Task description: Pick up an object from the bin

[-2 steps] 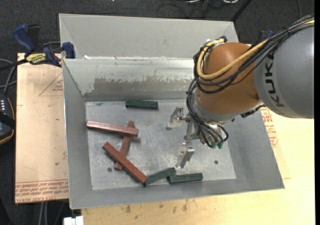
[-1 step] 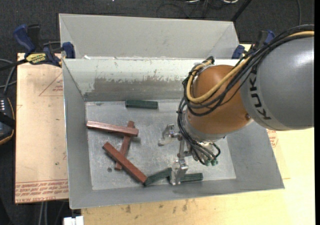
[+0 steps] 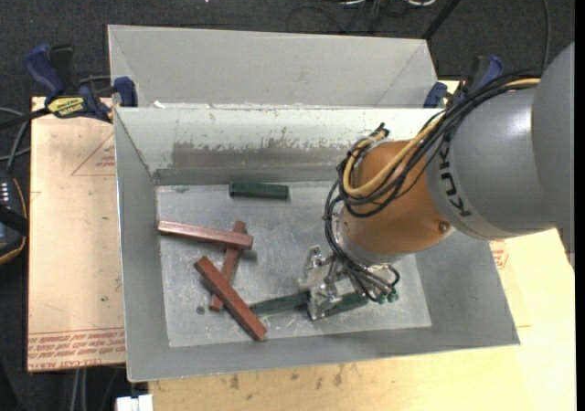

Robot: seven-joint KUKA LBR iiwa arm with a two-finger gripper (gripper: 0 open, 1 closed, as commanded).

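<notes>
Gripper (image 3: 322, 298) over green stick (image 3: 279, 305), long axis left-right

1. Block (image 3: 259, 190): laid alone near the rear wall of the bin (image 3: 274, 126).
2. Three sticks (image 3: 228, 265): heaped crosswise at floor left, before the block.
3. Strip (image 3: 279, 305): laid at front, just right of the sticks.
4. Gripper (image 3: 322, 295): set over the strip's right end.

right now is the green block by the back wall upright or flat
Flat: the green block lies lengthwise on the bin floor.
</notes>
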